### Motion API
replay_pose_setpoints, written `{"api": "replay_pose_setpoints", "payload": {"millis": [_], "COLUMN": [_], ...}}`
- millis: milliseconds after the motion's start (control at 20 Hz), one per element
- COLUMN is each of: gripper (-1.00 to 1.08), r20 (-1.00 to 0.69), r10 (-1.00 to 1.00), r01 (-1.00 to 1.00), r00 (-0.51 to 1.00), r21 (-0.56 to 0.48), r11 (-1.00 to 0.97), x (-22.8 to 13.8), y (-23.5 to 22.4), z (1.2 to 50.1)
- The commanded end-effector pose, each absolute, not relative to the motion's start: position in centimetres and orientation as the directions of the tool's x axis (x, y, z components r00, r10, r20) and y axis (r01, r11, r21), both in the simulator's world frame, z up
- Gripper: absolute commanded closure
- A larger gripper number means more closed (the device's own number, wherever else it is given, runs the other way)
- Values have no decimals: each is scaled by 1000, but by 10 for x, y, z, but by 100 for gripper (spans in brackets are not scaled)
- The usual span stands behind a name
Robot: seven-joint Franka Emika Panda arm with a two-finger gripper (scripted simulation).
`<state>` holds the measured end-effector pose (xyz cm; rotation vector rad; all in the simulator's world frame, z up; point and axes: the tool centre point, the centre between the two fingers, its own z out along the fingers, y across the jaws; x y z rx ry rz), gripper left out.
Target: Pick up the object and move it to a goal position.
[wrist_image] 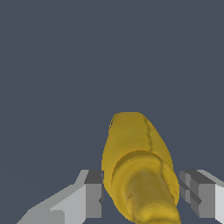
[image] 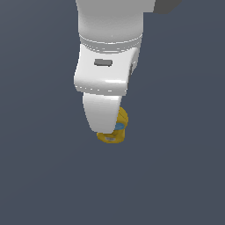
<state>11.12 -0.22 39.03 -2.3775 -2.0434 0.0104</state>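
The object [wrist_image: 138, 162] is a mustard-yellow lumpy piece with a rounded knob, and it fills the gap in my gripper [wrist_image: 141, 192] in the wrist view. Both grey fingertips [wrist_image: 94, 194] press against its sides, so the gripper is shut on it. In the exterior view the object [image: 115, 132] peeks out below the white arm [image: 107, 79], showing a small light-blue patch. The arm hides the fingers there.
A plain dark grey-blue surface [image: 184, 176] fills the background in both views. No other objects, containers or edges show.
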Motion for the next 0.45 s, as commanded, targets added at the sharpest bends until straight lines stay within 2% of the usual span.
{"api": "replay_pose_setpoints", "payload": {"millis": [0, 400], "gripper": [108, 108], "r20": [0, 0], "r10": [989, 989], "r01": [989, 989], "r00": [151, 151], "r21": [0, 0], "r11": [-151, -151], "x": [113, 115], "y": [-1, 0], "z": [400, 404]}}
